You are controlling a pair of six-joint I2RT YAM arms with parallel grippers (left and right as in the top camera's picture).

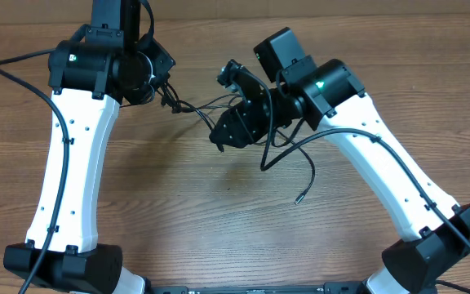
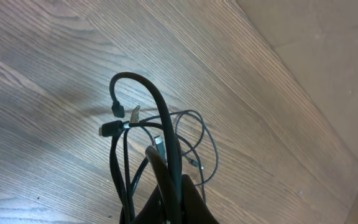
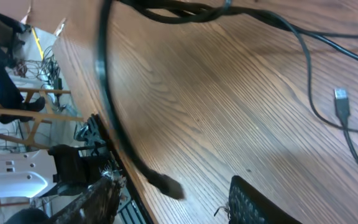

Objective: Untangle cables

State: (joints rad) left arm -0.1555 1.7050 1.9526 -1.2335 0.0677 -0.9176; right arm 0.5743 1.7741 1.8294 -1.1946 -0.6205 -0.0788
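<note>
Two sets of jaws, one tangle. The left jaws are clamped tight on a bunch of cables (image 2: 166, 134), with loops and plugs hanging over the tabletop (image 2: 55, 74). The right jaws stand apart and hold nothing I can see; a plug end (image 3: 165, 185) hangs close by them. Thin strands span the two arms, and one loose tail (image 1: 299, 197) trails toward the wood. Judgement: early going. The bundle is lifted but mostly knotted, with no cable laid out separately yet.
</note>
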